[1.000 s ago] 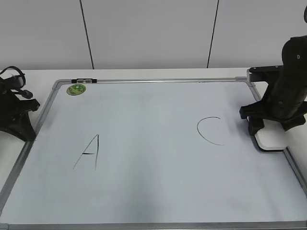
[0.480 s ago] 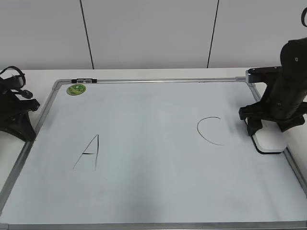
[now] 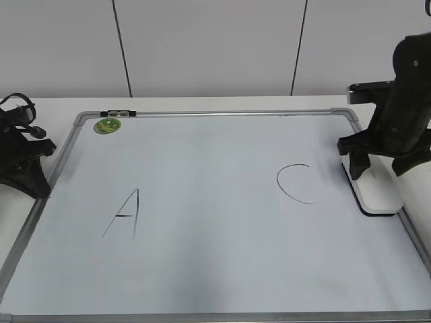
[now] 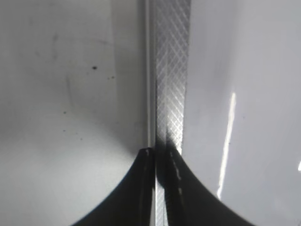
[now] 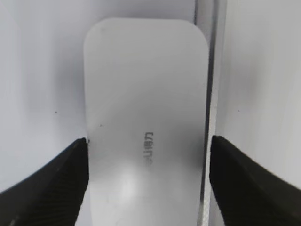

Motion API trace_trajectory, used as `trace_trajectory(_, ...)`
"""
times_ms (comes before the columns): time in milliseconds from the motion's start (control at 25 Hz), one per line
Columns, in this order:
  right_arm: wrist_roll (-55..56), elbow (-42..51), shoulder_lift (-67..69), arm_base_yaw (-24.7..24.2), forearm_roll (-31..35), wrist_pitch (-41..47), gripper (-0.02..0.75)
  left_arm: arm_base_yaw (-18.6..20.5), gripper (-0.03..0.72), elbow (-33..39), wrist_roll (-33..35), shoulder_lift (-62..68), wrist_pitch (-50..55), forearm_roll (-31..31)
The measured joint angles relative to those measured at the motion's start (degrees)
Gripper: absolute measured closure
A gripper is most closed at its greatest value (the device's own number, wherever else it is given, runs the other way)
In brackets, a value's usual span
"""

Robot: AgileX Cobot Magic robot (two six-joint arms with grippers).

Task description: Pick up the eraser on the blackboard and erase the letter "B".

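The eraser (image 3: pixel 376 193) is a flat white block lying on the blackboard (image 3: pixel 215 161) against its right frame. My right gripper (image 3: pixel 380 168) hovers over it, open, with one finger on each side of the eraser and clear of it. In the right wrist view the eraser (image 5: pixel 146 108) fills the gap between the gripper's (image 5: pixel 148 179) dark fingers. No letter "B" shows on the board, only a hand-drawn "A" (image 3: pixel 124 214) and "C" (image 3: pixel 293 183). My left gripper (image 3: pixel 39 185) rests shut at the board's left frame, also seen in its wrist view (image 4: pixel 160 153).
A round green sticker (image 3: pixel 107 125) sits at the board's far left corner. The silver frame runs beside the eraser (image 5: pixel 212 70) and under the left gripper (image 4: pixel 171 70). The board lies on a white table against a pale wall.
My right gripper has risen and drawn back toward the far edge, uncovering more of the eraser. The eraser sits slightly farther in along the frame. The left arm has not moved.
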Motion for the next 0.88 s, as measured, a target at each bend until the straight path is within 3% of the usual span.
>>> trace_trajectory(280,-1.53,-8.45,-1.53,0.00,-1.51,8.06,0.150,0.10,0.619,0.00,0.00,0.00,-0.03,0.00)
trace_trajectory(600,-4.97,-9.05,-4.04,0.00,0.60,9.41,0.150,0.35,0.323,0.00,0.00,-1.42,-1.75,0.57)
trace_trajectory(880,-8.05,-9.05,-9.10,0.00,3.76,13.28,0.150,0.35,0.265,0.00,0.00,-7.73,2.24,0.67)
